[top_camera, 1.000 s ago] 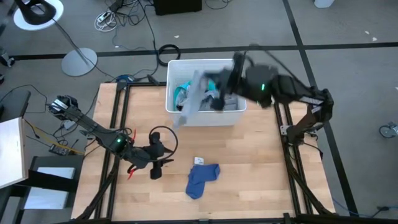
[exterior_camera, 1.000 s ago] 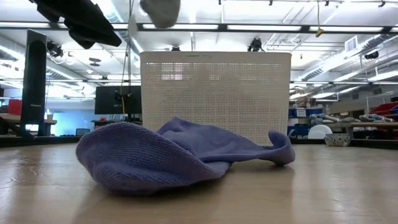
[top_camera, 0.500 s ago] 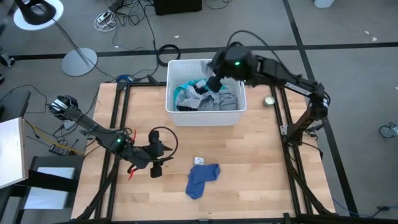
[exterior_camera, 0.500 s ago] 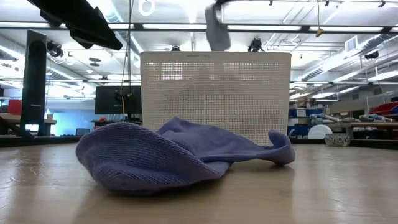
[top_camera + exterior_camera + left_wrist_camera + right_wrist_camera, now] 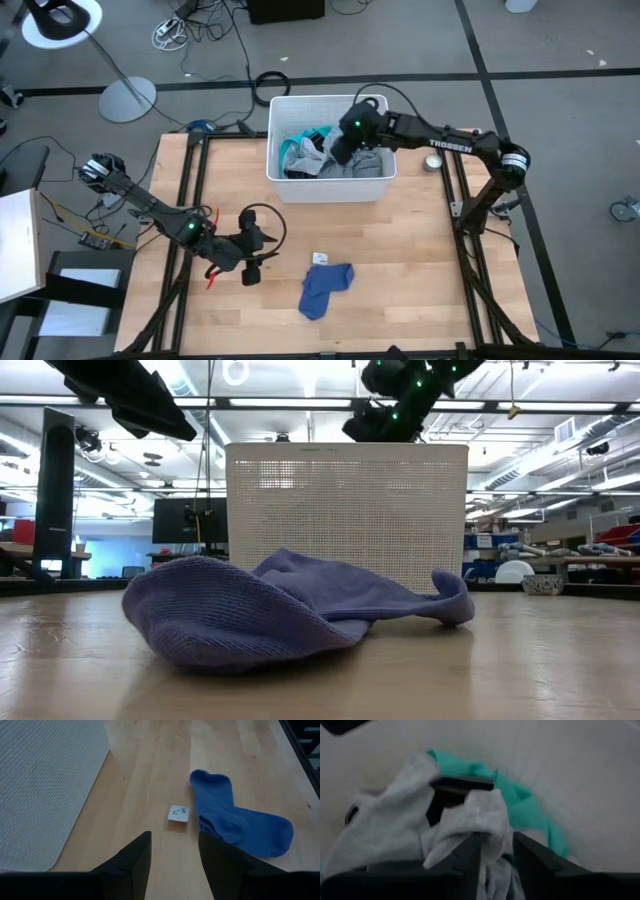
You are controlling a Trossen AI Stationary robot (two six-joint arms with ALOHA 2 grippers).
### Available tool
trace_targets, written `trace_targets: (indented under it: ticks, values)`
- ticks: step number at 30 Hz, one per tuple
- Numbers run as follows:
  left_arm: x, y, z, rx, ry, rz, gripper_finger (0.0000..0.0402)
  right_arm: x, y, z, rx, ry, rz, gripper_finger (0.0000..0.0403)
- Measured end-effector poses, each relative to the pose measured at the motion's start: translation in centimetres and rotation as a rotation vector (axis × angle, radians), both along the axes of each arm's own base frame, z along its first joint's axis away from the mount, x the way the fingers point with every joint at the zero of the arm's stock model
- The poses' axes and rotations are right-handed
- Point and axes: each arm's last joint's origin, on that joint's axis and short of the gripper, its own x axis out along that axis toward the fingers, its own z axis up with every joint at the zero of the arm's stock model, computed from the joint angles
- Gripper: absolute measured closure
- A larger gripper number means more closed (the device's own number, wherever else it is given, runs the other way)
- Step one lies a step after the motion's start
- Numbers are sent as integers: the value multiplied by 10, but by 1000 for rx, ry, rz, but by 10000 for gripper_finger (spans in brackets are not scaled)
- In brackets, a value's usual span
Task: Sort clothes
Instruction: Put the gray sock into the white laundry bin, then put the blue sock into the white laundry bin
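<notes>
White bin at 12 o'clock on the table holds the grey shirt and turquoise piece; right gripper is down in it, fingers opening around a fold of grey cloth, only way clear is straight up. Blue sock lies at 6 o'clock on open wood, long axis roughly 1-to-7. Left gripper, fingers spread and empty, sits at its 9 o'clock and is the nearer arm, a small white tag between them.
</notes>
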Motion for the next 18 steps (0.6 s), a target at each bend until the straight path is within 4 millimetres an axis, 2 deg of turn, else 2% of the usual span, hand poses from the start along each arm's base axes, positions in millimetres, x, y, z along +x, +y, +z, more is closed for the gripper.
trace_targets:
  ticks: [5, 9, 14, 18]
  values:
    - [0, 0, 0, -12, -3, 7, 232, -4, 0, 3, 41, 28, 42, 217]
    - [0, 0, 0, -29, -5, 21, 232, -9, 2, 27, 26, 26, 76, 178]
    - [1, 0, 1, -35, -15, 21, 232, -24, 14, 61, 74, 45, 65, 161]
    - [4, -1, -3, -21, -10, 32, 232, -41, 37, 87, 112, 24, 88, 164]
